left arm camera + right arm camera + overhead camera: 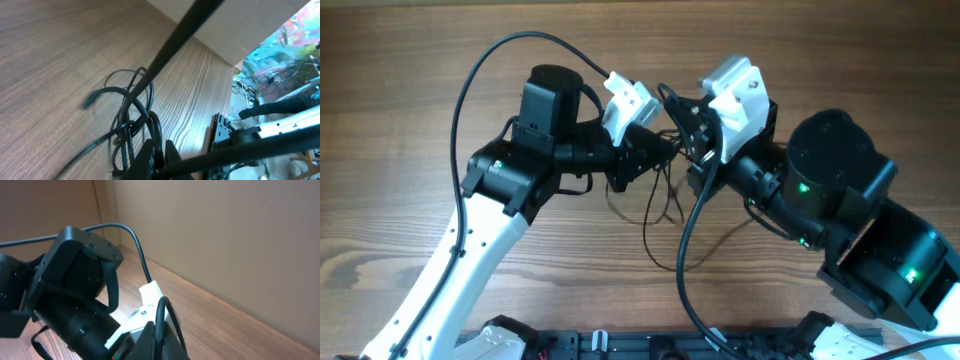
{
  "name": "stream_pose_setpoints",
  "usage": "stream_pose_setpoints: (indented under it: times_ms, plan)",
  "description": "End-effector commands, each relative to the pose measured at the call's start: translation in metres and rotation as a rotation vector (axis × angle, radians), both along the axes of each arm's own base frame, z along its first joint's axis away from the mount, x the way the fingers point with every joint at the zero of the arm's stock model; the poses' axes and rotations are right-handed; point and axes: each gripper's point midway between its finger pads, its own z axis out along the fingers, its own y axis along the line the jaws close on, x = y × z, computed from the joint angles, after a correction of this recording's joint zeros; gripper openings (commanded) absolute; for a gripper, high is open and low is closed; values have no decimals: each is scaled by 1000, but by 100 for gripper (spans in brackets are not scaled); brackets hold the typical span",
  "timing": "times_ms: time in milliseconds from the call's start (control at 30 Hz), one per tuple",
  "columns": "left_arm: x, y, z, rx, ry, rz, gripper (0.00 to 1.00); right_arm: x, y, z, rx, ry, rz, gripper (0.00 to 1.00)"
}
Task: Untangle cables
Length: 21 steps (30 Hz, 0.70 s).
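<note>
Wide wooden table, and both arms are up over the middle of it: the left arm reaches in from one side, the right arm from the other, noses almost touching. The left gripper is clamped tight, and its wrist view shows black strands running right into the closed jaws. The right gripper is pinched tight too, with a thin loop poking out between its fingers. The cables drop from the two grips in loose loops in the air, well above the wood. They cross and wrap each other, so I'd call this early: both grips are on, nothing is separated yet, and the pulling apart is all to come. One small plug tip hangs free above the table
</note>
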Motion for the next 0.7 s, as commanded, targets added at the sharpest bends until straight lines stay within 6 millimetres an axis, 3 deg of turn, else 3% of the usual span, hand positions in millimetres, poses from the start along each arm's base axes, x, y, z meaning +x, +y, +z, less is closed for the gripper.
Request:
stream_pose_setpoints:
  times_ms: [0, 133, 200, 300, 367, 400, 467, 667]
  plan:
    - [-4, 8, -16, 66, 57, 37, 4, -1, -6, 9, 17, -19, -19, 4]
    - [-16, 30, -50, 222, 184, 114, 4, 29, -53, 17, 11, -67, -345, 4]
    - [-19, 43, -65, 304, 223, 158, 4, 41, -99, 26, 36, -102, -631, 4]
    - [-21, 58, -78, 393, 248, 207, 4, 38, -157, 36, 50, -152, -970, 4]
    - [-21, 61, -80, 410, 249, 218, 8, 30, -183, 39, 33, -181, -1126, 4]
    - [-21, 61, -80, 410, 248, 217, 14, 26, -191, 40, 27, -190, -1179, 4]
    - [-21, 61, -80, 410, 248, 217, 17, 20, -203, 42, 6, -205, -1259, 4]
    - [-18, 52, -72, 357, 228, 194, 9, 26, -191, 29, -65, -173, -1167, 4]
